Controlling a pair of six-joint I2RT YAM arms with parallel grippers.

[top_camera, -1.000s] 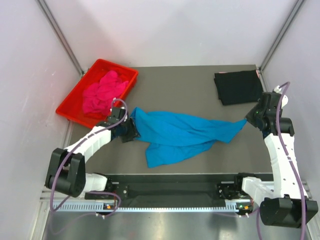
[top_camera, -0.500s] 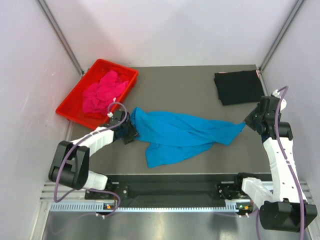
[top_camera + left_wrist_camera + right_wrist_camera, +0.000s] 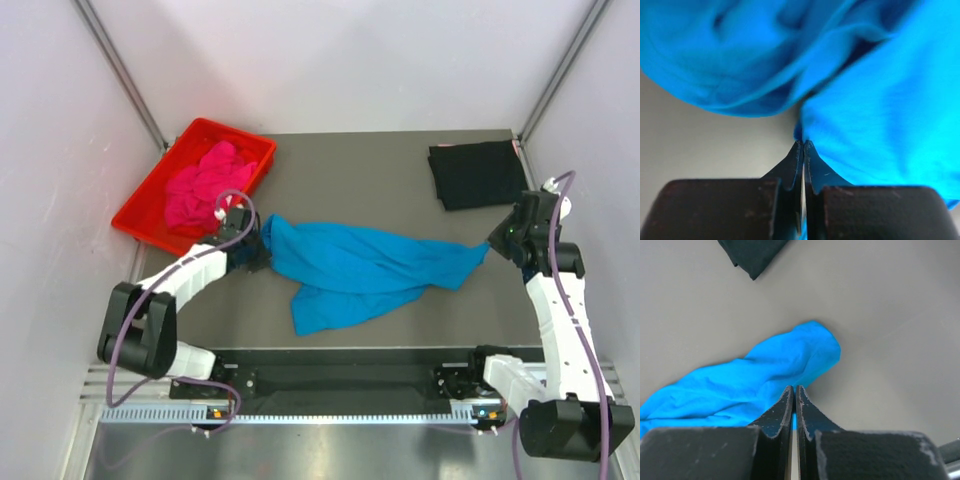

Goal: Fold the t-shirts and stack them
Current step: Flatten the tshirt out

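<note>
Left gripper point(image 3: 261, 254), right gripper point(image 3: 492, 243), one turquoise t-shirt point(image 3: 365, 265)

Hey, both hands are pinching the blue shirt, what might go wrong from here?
The left hand and right hand each pinch only a thin edge of the blue t-shirt; it may slip when pulled. The shirt lies bunched and twisted, so it may not spread flat.

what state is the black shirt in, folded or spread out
Folded: the black shirt lies as a compact, flat rectangle with straight edges.
</note>
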